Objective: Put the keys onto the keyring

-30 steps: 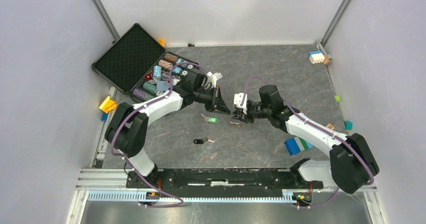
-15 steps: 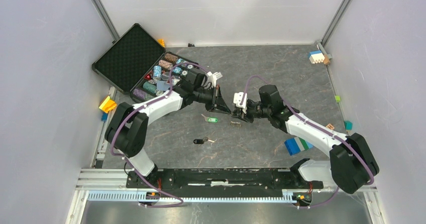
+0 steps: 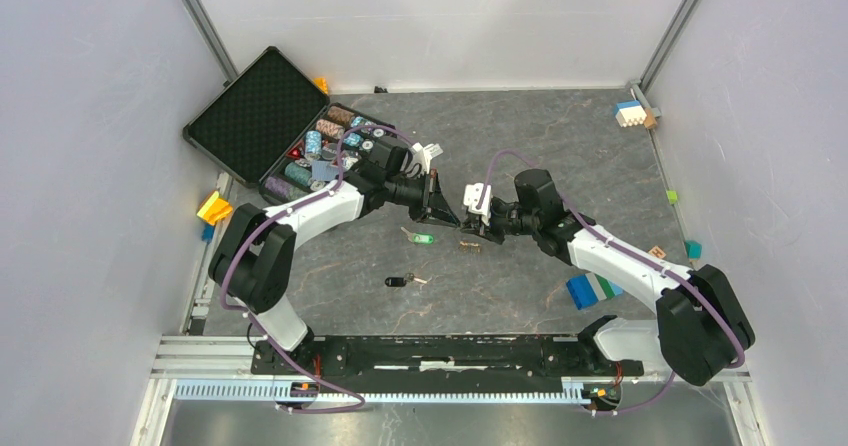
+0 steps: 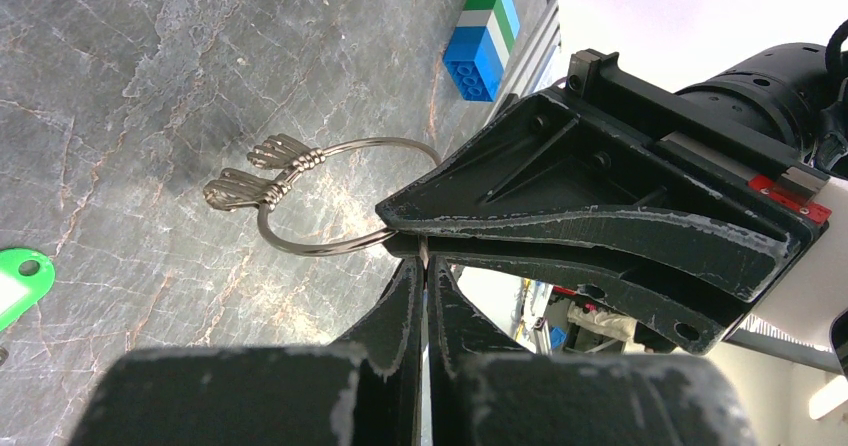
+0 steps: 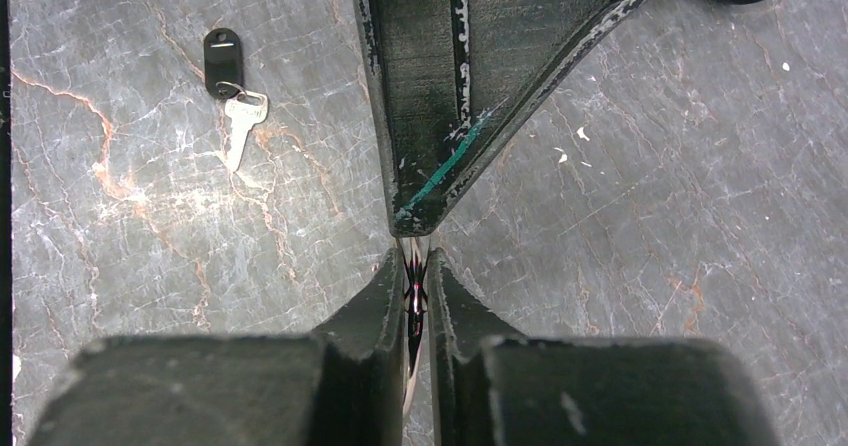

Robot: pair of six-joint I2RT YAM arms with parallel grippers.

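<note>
Your left gripper point(image 4: 425, 263) and right gripper point(image 5: 413, 263) both pinch the keyring point(image 4: 385, 141). The green key point(image 3: 423, 237) and black key point(image 5: 222, 51) lie loose nearer you, neither threaded.

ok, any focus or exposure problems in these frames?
Top external: even diffuse light, sharp throughout, no glare. Left wrist: keyring crisp, left gripper blurred up close, white area at top right near blown out. Right wrist: black key and tabletop sharp, right gripper soft in the foreground.
</note>
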